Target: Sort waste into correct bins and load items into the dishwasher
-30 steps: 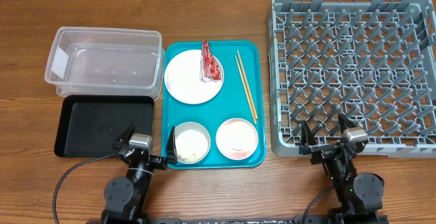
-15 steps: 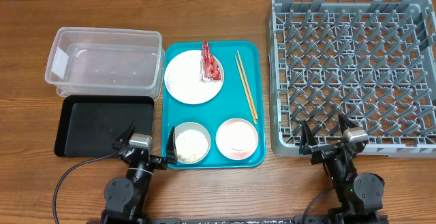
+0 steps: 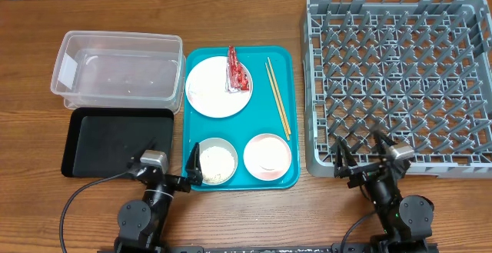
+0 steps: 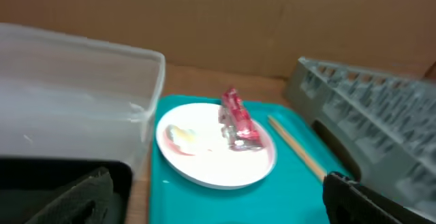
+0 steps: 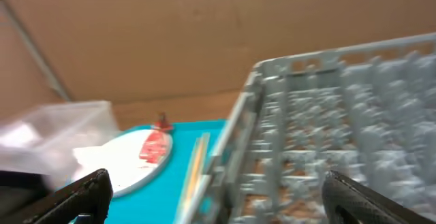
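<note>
Jaws, left and right: apart, empty. Risk I note: wrapper lies on plate; a shallow pinch could skid plate into chopsticks.

Two black robot arms: the left arm at 7 o'clock, the right arm at 5 o'clock. Each has round black joint housings, a small grey block on the wrist, dark tapered fingers and a thin black cable looping beside it.
</note>
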Motion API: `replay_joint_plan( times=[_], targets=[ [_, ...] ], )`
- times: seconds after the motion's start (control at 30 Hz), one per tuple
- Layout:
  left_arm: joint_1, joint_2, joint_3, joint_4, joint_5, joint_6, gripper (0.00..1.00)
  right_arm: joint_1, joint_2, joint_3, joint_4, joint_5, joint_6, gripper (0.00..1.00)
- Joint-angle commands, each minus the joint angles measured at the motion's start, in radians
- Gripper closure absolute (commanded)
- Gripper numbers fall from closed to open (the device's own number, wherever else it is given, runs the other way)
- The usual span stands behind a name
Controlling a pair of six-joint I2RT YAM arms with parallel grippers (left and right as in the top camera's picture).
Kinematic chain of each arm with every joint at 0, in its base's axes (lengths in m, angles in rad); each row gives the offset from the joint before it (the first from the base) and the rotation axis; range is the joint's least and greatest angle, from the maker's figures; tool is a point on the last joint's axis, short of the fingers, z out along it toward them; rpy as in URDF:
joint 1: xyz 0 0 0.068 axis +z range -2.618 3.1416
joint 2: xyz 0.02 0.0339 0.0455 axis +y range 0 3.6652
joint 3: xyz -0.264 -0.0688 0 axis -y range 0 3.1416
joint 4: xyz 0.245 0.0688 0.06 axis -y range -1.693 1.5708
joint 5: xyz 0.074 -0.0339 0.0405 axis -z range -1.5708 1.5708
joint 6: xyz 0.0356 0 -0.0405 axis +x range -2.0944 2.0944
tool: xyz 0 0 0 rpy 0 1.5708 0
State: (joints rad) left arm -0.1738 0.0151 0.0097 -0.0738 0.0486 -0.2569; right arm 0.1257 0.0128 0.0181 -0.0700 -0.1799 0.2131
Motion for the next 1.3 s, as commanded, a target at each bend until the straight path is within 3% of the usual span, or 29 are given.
replay_joint_plan(
  times=[0.0,0.17,0.3,0.5,0.83,0.97,1.2,1.27],
  targets=[
    [0.010,-0.010,-0.003,0.009,0.051,-0.278,0.00,-0.002,-0.010,-0.009,0.014,-0.120,0.155,0.00],
    [0.010,-0.010,0.045,0.063,0.214,-0.278,0.00,-0.003,-0.010,0.071,-0.021,-0.208,0.154,0.00],
    [0.010,-0.004,0.164,0.004,0.238,-0.272,0.00,-0.003,0.005,0.232,-0.174,-0.195,0.148,0.00],
    [0.010,0.148,0.475,-0.277,0.237,-0.184,0.00,-0.003,0.163,0.544,-0.498,-0.150,0.086,0.00],
    [0.010,0.694,1.043,-0.845,0.300,-0.016,0.00,-0.003,0.618,1.070,-0.978,-0.122,0.068,0.00],
    [0.010,0.833,1.166,-0.924,0.348,-0.007,0.00,-0.003,0.698,1.129,-1.001,-0.218,0.075,0.00],
    [0.000,0.945,1.175,-0.963,0.563,-0.004,0.01,-0.003,0.723,1.129,-0.983,-0.300,0.074,0.00],
    [-0.027,0.977,1.175,-0.980,0.561,0.009,0.10,-0.003,0.723,1.129,-0.983,-0.300,0.074,0.00]
  ],
)
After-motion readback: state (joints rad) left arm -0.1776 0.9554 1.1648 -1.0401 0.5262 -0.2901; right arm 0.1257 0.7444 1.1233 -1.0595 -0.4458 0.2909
